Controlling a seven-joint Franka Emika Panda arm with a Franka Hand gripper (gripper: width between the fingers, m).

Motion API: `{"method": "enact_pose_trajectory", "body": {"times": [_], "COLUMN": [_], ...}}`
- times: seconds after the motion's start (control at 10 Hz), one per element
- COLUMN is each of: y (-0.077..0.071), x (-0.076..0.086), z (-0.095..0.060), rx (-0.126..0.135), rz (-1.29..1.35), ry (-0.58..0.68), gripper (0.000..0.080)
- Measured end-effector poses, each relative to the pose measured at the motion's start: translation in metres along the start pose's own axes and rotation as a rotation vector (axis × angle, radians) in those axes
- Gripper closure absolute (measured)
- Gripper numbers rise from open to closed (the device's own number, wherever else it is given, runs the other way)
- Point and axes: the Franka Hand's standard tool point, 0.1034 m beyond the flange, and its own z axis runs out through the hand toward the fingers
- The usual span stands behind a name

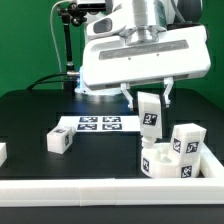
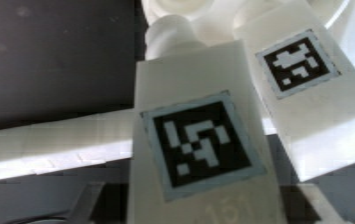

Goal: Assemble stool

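the claw (image 1: 150, 101) pinches an upright leg (image 1: 151, 120) at twelve o'clock of the seat (image 1: 158, 166), seen in the exterior view. a loose leg (image 1: 58, 142) lies at nine o'clock, a third leg (image 1: 188, 138) at two.

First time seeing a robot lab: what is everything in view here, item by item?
table: 1, black, under everything.
seat: 1, white, on the table, exterior view's right.
held leg: 1, white, tagged, raised over the seat.
lying leg: 1, white, exterior view's left.
third leg: 1, white, on the seat.
marker board: 1, white, mid-table.
rails: count unclear, white, table's near edge.
arm: 1, white, overhead.
fingers: 2, greyish, closed on the held leg.
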Motion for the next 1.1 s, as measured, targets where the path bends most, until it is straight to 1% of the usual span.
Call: {"method": "enact_pose_trajectory", "body": {"times": [0.3, 0.6, 1.1], "y": [-0.009, -0.012, -0.012], "x": [-0.015, -0.017, -0.022], "z": [0.005, 0.006, 0.010], "rx": [0.010, 0.013, 0.012], "rz": [-0.013, -0.017, -0.020], "ry": [-0.016, -0.019, -0.029], "gripper": [0.0472, 0.0472, 0.0472]}}
